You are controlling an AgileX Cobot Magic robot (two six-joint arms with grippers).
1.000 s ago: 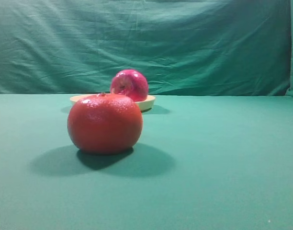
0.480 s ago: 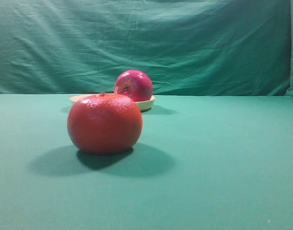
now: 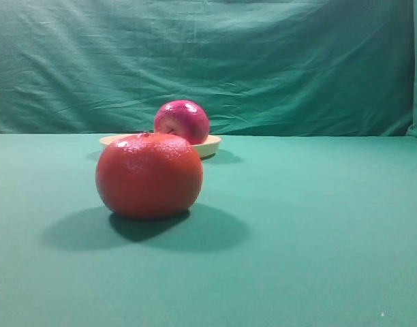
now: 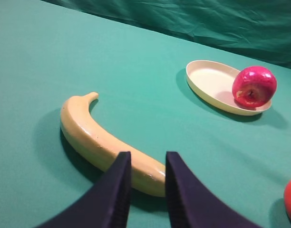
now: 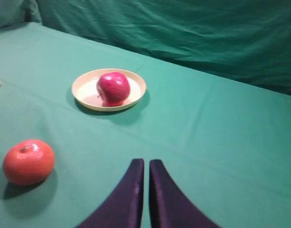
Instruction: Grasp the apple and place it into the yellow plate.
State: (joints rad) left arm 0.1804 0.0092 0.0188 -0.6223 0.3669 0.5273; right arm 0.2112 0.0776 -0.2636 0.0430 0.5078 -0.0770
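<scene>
Green cloth-covered table carries everything. Directly on it: yellow plate toward rear, near draped green backdrop; orange-red dimpled fruit in front of plate, apart from it; banana lying flat, well apart from plate, stem end pointing toward backdrop.

exterior: low, table-level, facing backdrop | wrists: raised, angled down | shared: yellow plate, apple
</scene>
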